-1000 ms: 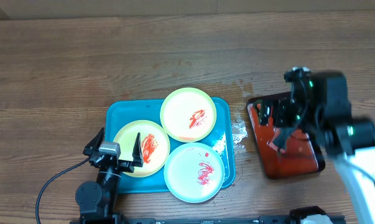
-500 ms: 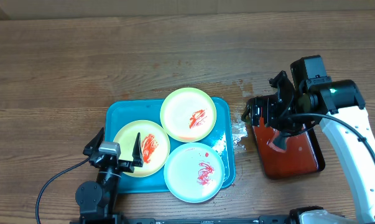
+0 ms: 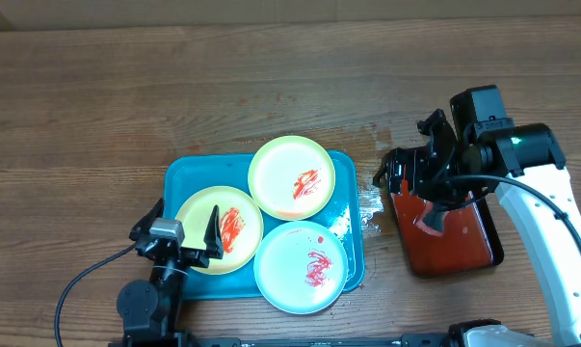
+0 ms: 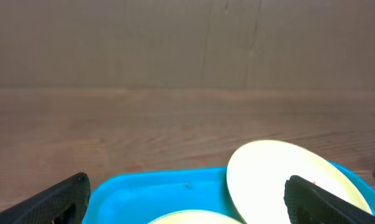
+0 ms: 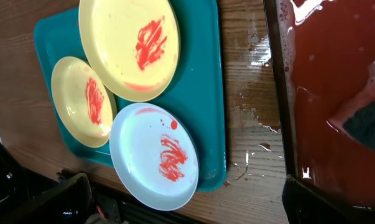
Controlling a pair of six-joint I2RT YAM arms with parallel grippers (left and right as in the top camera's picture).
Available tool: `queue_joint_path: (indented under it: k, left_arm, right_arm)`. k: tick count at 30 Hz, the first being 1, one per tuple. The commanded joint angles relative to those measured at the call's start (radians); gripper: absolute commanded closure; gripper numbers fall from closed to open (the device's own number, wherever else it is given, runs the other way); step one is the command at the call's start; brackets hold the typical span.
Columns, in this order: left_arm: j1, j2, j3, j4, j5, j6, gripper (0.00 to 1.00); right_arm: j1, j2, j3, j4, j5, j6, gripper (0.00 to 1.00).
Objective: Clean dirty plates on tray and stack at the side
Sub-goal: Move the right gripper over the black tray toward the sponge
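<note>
The turquoise tray [image 3: 178, 177] holds three plates smeared with red sauce: a yellow-green one at the back [image 3: 292, 177], a yellow-green one at the left [image 3: 220, 229] and a pale blue-white one at the front [image 3: 302, 267]. My left gripper [image 3: 179, 237] hangs open at the tray's front left, straddling the left plate's near edge. In the left wrist view its fingertips [image 4: 56, 199] flank the tray [image 4: 162, 193] and the back plate [image 4: 274, 174]. My right gripper [image 3: 415, 188] is open above the black tray's left end, holding nothing. The right wrist view shows the blue-white plate [image 5: 156, 155] and the tray [image 5: 211, 93].
A smaller black tray of red liquid [image 3: 463, 241] lies right of the turquoise one, with a pinkish soaked lump [image 3: 430, 220] in it. Wet splashes [image 3: 372, 207] mark the wood between the two trays. Bare wooden table stretches behind and to the left.
The right arm has swung down and left from over the black tray's middle to its left end, then barely shifted. The left arm and the plates have not moved.
</note>
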Motion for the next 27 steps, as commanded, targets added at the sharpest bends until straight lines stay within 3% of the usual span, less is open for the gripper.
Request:
queue_joint_path:
  k: [1,7,13,23,27]
  left_arm:
    - [0.005,0.038,0.098,-0.093,-0.01,-0.029,0.0]
    - [0.005,0.242,0.312,-0.211,-0.072,0.046,0.0]
    - [0.003,0.605,0.566,-0.315,-0.09,0.045,0.0]
    - [0.003,1.155,0.998,-0.718,-0.095,0.03,0.0]
    - [0.003,1.28,1.086,-0.835,-0.071,0.024,0.0]
  right_arm:
    - [0.004,-0.007,0.029,0.009,-0.012,0.005,0.0]
    - [0.004,-0.007,0.029,0.024,-0.013,0.005,0.0]
    - [0.004,-0.007,0.029,0.042,-0.012,0.005,0.0]
    - [0.004,-0.007,0.029,0.038,-0.01,0.006,0.0]
    - [0.004,-0.007,0.029,-0.005,0.141,0.143,0.0]
